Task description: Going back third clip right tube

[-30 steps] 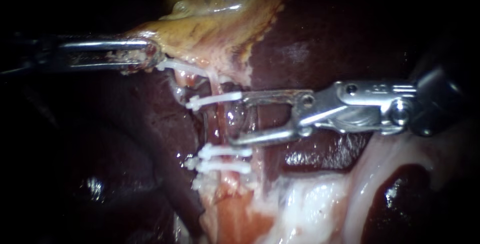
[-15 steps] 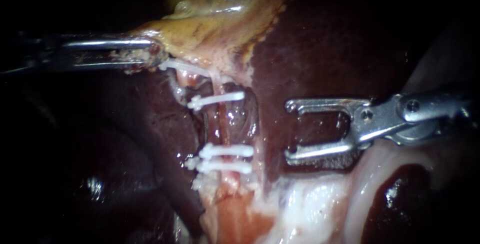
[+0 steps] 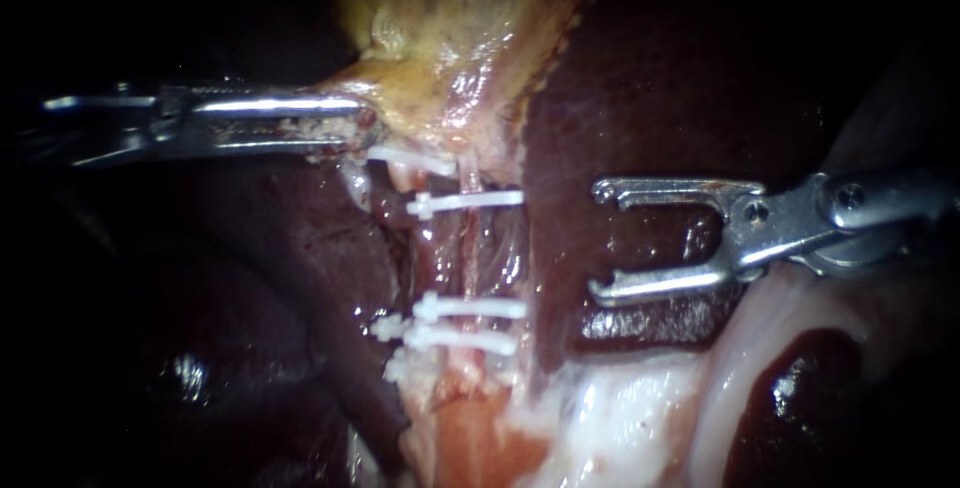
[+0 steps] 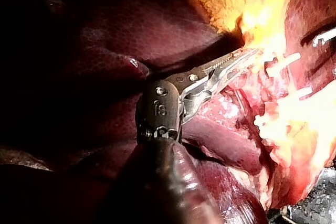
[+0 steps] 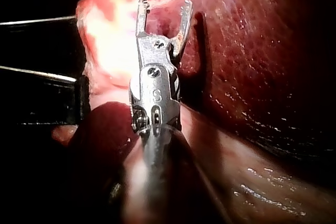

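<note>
Clip (image 3: 465, 201) sits high on the tube (image 3: 470, 253), long axis crosswise to it, knobbed end toward the endoscope view's left. Lower clips (image 3: 470, 306) show clearly only there; right wrist view loses them in glare. Right instrument (image 3: 598, 240) end effector apart, empty, over the liver (image 3: 620, 78), well clear of the clip. Left instrument (image 3: 355, 120) end effector clamped on the gallbladder (image 3: 450, 78) edge; left wrist view shows its teeth.

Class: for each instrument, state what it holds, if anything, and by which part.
Left instrument: jaws shut on the gallbladder, at its narrow lower end. Right instrument: jaws open, holding nothing.
</note>
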Action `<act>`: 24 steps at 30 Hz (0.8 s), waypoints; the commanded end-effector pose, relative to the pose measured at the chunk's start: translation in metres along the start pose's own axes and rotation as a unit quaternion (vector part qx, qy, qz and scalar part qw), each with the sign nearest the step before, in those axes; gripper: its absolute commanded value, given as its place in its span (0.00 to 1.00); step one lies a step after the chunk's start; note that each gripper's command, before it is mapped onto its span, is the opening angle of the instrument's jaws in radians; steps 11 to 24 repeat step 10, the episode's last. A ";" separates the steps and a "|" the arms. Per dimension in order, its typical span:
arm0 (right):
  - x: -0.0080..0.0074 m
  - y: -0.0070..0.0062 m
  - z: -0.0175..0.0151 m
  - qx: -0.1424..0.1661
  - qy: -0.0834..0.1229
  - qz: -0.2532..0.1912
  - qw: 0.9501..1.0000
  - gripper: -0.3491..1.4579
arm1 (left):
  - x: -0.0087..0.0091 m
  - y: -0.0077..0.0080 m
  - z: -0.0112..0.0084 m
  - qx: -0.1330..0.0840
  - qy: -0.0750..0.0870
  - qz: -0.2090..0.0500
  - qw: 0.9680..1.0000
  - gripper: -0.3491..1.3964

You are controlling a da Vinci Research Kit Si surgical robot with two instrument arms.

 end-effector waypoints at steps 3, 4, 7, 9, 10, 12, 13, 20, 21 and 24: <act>0.0000 0.0000 0.0000 0.000 0.000 0.000 1.000 0.47 | 0.0000 0.0001 0.0000 0.000 -0.001 0.000 1.000 0.00; 0.0000 0.0000 0.0000 0.000 0.000 0.000 1.000 0.47 | 0.0000 0.0001 0.0000 0.000 -0.001 0.000 1.000 0.00; 0.0000 -0.0001 0.0000 0.000 0.000 -0.006 1.000 0.47 | 0.0000 0.0001 -0.0001 0.000 -0.001 0.000 1.000 0.00; 0.0000 -0.0001 -0.0001 0.002 0.000 -0.006 1.000 0.47 | 0.0000 0.0002 -0.0003 -0.001 -0.001 0.000 1.000 0.00; 0.0000 -0.0002 -0.0001 0.002 0.000 -0.006 1.000 0.47 | 0.0001 0.0002 -0.0005 -0.001 -0.002 0.000 1.000 0.00; 0.0000 -0.0002 -0.0001 0.002 0.000 -0.006 1.000 0.47 | 0.0001 0.0002 -0.0005 -0.001 -0.002 0.000 1.000 0.00; 0.0000 -0.0002 -0.0001 0.002 0.000 -0.006 1.000 0.47 | 0.0001 0.0002 -0.0005 -0.001 -0.002 0.000 1.000 0.00; 0.0000 -0.0002 -0.0001 0.002 0.000 -0.006 1.000 0.47 | 0.0001 0.0002 -0.0005 -0.001 -0.002 0.000 1.000 0.00; 0.0000 -0.0002 -0.0001 0.002 0.000 -0.006 1.000 0.47 | 0.0001 0.0002 -0.0005 -0.001 -0.002 0.000 1.000 0.00; 0.0000 -0.0002 -0.0001 0.002 0.000 -0.006 1.000 0.47 | 0.0001 0.0002 -0.0005 -0.001 -0.002 0.000 1.000 0.00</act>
